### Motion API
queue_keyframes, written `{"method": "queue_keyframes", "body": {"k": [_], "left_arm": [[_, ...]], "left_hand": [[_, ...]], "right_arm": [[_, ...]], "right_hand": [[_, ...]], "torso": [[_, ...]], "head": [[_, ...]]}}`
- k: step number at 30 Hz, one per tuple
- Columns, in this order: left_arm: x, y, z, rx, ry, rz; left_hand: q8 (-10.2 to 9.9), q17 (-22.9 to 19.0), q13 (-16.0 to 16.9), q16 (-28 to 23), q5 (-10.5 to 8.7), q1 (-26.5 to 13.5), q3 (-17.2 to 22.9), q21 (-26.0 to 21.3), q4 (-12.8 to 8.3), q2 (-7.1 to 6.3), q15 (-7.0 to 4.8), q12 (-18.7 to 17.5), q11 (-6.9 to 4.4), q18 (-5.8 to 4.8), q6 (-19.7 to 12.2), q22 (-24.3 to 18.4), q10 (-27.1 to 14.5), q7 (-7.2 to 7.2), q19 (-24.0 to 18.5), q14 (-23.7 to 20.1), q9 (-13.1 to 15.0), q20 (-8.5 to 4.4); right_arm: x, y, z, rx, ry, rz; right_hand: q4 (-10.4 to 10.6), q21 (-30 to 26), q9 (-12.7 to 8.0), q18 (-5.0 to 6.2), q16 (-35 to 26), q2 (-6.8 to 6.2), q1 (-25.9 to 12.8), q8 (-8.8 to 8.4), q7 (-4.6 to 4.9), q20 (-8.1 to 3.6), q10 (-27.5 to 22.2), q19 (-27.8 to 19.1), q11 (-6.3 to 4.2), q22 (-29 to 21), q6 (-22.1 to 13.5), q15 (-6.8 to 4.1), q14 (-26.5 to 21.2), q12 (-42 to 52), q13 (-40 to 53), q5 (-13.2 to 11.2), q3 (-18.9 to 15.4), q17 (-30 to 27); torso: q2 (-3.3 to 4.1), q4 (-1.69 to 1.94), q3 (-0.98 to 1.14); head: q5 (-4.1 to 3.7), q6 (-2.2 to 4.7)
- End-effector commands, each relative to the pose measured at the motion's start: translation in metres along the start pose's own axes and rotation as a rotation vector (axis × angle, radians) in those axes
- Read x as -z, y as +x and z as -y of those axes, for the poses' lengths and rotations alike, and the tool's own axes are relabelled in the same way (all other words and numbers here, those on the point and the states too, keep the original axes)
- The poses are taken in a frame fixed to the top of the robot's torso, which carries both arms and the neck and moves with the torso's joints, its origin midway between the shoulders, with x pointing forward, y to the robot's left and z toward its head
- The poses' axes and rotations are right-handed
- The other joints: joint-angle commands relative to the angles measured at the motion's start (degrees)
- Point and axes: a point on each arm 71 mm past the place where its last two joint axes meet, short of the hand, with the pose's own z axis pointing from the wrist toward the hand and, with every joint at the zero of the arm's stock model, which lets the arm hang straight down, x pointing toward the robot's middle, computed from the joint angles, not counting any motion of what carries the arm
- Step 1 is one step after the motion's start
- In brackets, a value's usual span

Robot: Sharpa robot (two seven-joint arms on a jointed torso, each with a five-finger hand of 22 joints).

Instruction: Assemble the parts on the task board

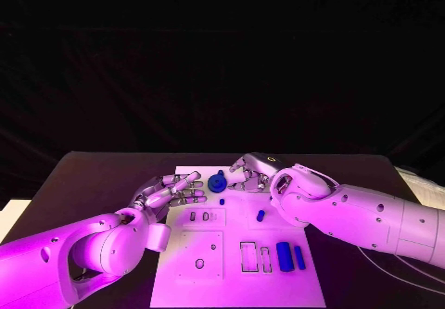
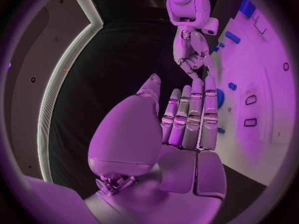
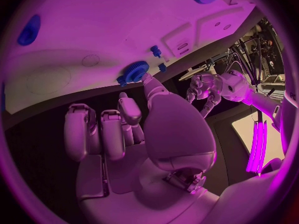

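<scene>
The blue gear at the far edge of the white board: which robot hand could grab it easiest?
Probably the right hand. In the right wrist view a fingertip reaches up to the blue gear. The left hand hovers open beside it above the task board, fingers stretched flat, so it would have to curl round first.

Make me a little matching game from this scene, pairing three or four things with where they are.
Things:
1. blue gear
2. two blue cylinders
3. left hand
4. small blue peg

Places:
A. near edge of the task board, on the right arm's side
B. far edge of the board, between the hands
C. middle of the board, lying alone
D. over the board's far left corner

Pairs: 1-B, 2-A, 3-D, 4-C
</scene>
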Motion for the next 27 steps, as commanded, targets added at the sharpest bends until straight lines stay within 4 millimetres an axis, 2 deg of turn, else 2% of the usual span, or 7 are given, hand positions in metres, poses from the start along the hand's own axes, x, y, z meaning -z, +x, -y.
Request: {"method": "queue_keyframes", "body": {"k": [1, 4, 9, 23, 27], "left_arm": [[-0.001, 0.004, 0.001, 0.009, 0.004, -0.024], [-0.001, 0.004, 0.000, 0.010, 0.003, -0.025], [-0.001, 0.004, 0.000, 0.010, 0.003, -0.025], [-0.001, 0.005, 0.000, 0.010, 0.002, -0.027], [-0.001, 0.005, 0.000, 0.010, 0.001, -0.026]], "left_hand": [[-0.21, 0.10, -0.07, -0.21, 0.32, 0.04, 0.01, -0.20, -0.22, 0.64, 0.08, -0.34, 0.00, 1.08, -0.19, -0.07, -0.21, 0.06, 0.42, 0.28, -0.08, 0.17], [-0.21, 0.10, -0.07, -0.21, 0.32, 0.04, 0.01, -0.20, -0.22, 0.64, 0.08, -0.34, 0.00, 1.08, -0.19, -0.07, -0.21, 0.06, 0.42, 0.28, -0.08, 0.17], [-0.21, 0.10, -0.07, -0.21, 0.32, 0.04, 0.01, -0.20, -0.22, 0.64, 0.08, -0.34, 0.00, 1.08, -0.19, -0.07, -0.21, 0.06, 0.42, 0.28, -0.08, 0.17], [-0.21, 0.10, -0.07, -0.21, 0.32, 0.04, 0.01, -0.20, -0.22, 0.64, 0.08, -0.34, 0.00, 1.08, -0.19, -0.07, -0.21, 0.06, 0.42, 0.28, -0.08, 0.17], [-0.21, 0.10, -0.07, -0.21, 0.32, 0.04, 0.01, -0.20, -0.22, 0.64, 0.08, -0.34, 0.00, 1.08, -0.19, -0.07, -0.21, 0.06, 0.42, 0.28, -0.08, 0.17]], "right_arm": [[-0.002, 0.004, -0.007, -0.048, -0.018, -0.051], [-0.004, 0.007, -0.009, -0.051, -0.015, -0.070], [-0.010, 0.012, -0.013, -0.048, -0.002, -0.100], [-0.024, 0.025, -0.019, -0.024, 0.024, -0.164], [-0.027, 0.024, -0.019, -0.024, 0.036, -0.140]], "right_hand": [[0.43, 0.31, 0.03, -0.30, 0.41, 0.71, -0.45, 0.06, -0.05, 0.09, 0.62, 0.58, 0.09, 0.30, 0.45, 0.05, 3.93, 0.74, 0.62, 0.56, -0.58, 5.56], [0.57, 0.38, 0.00, -0.34, 0.48, 0.84, -0.55, 0.00, -0.03, 0.08, 0.78, 0.69, 0.10, 0.48, 0.42, 0.06, 3.96, 1.05, 0.88, 0.66, -0.69, 5.71], [0.75, 0.50, -0.06, -0.40, 0.68, 1.18, -0.55, -0.12, 0.02, 0.08, 1.05, 0.85, 0.13, 0.73, 0.29, 0.08, 4.04, 1.63, 1.38, 1.03, -0.83, 6.06], [0.88, 0.54, -0.17, -0.41, 0.75, 1.82, -0.27, -0.26, 0.14, 0.13, 1.24, 0.87, 0.24, 0.79, -0.18, 0.15, 4.07, 2.24, 1.95, 2.06, -0.97, 6.19], [1.16, 0.54, -0.28, -0.40, 0.74, 1.87, -0.57, -0.36, 0.31, 0.20, 1.17, 0.83, 0.37, 0.75, -1.02, 0.25, 4.06, 2.27, 2.02, 2.04, -1.35, 6.18]], "torso": [[-0.04, -0.06, 0.11], [-0.03, 0.07, 0.03], [-0.02, -0.03, -0.09], [-0.04, 0.06, -0.08], [-0.06, -0.06, -0.07]], "head": [[0.03, 0.00], [-0.02, -0.03], [0.07, -0.13], [0.13, -0.56], [0.23, -0.52]]}}
